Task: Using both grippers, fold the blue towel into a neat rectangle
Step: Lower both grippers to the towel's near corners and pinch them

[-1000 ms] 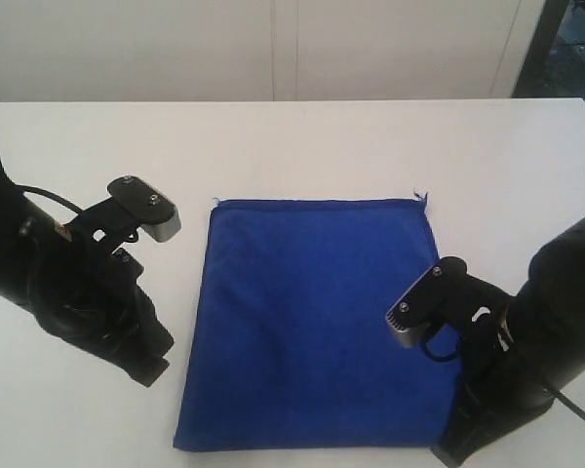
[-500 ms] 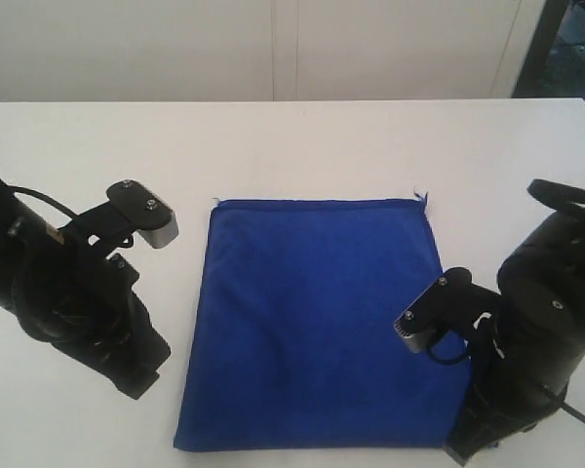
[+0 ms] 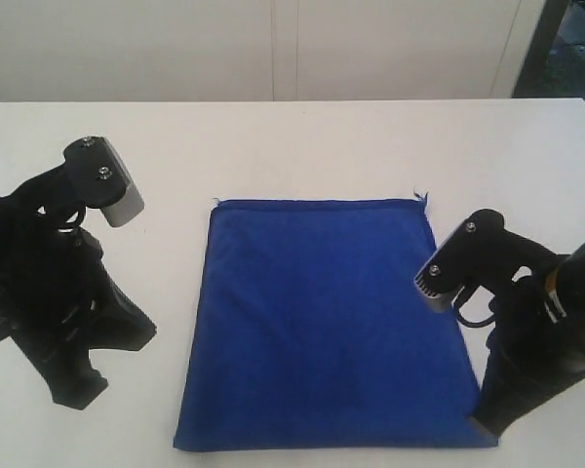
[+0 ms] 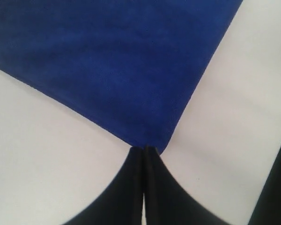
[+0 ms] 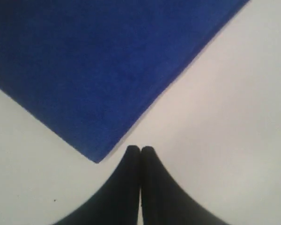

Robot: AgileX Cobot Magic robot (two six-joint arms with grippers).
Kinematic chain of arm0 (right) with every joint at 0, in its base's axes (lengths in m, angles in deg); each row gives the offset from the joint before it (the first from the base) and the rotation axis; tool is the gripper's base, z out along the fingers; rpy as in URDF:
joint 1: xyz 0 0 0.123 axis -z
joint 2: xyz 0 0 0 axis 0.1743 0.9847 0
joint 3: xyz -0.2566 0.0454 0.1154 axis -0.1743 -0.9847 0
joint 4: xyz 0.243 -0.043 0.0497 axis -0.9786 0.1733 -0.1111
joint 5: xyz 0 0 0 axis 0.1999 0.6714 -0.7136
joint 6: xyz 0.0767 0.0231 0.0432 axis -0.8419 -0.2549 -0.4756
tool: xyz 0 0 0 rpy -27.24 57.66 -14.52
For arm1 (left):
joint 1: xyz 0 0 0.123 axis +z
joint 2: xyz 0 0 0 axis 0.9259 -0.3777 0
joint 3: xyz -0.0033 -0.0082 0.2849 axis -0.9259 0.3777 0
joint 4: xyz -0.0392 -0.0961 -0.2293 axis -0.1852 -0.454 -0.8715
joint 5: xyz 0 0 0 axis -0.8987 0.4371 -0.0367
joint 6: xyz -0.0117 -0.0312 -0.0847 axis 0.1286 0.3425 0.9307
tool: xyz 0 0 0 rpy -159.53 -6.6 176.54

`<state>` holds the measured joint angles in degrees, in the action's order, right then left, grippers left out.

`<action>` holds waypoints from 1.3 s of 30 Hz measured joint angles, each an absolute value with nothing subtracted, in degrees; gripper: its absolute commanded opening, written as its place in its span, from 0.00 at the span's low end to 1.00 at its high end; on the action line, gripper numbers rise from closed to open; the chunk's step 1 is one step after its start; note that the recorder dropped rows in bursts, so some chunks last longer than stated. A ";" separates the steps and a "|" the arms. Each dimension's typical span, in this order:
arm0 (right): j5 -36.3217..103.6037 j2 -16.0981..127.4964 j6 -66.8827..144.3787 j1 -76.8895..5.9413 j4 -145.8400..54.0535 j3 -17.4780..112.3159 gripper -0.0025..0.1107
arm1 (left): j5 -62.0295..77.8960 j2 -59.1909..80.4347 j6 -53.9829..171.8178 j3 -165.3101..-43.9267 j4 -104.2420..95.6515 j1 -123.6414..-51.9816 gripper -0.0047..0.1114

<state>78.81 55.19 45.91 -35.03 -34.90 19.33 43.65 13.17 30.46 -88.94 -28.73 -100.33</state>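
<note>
The blue towel (image 3: pixel 322 322) lies flat on the white table (image 3: pixel 302 146) as a folded rectangle, its edges lined up. My left gripper (image 3: pixel 76 393) is shut and empty, raised above the table to the left of the towel's near left corner and apart from it. In the left wrist view its shut tips (image 4: pixel 144 150) point at a corner of the towel (image 4: pixel 112 65). My right gripper (image 3: pixel 489 426) is shut and empty beside the near right corner. In the right wrist view the tips (image 5: pixel 140 150) hang over bare table just off the towel (image 5: pixel 93 70).
A pale wall runs behind the table's far edge. A dark post (image 3: pixel 541 44) stands at the back right. Bare white table surrounds the towel on all sides.
Both arms have swung outward from the towel, the left one to the left and the right one to the right. The towel has stayed flat and still.
</note>
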 measured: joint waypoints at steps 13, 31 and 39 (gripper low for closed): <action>72.83 53.56 56.81 -35.03 -41.76 10.87 0.23 | 39.32 8.59 24.42 -88.94 -32.64 -100.33 0.19; 65.88 53.56 71.51 -35.03 -45.89 6.83 0.30 | 29.00 0.93 13.61 -80.76 -34.55 -109.28 0.33; 62.05 58.96 72.09 -35.03 -45.89 6.71 0.30 | 26.92 0.65 6.81 -79.62 -34.55 -109.28 0.43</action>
<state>62.05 58.96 72.09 -35.03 -45.89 6.71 26.92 0.65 6.81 -79.62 -34.55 -109.28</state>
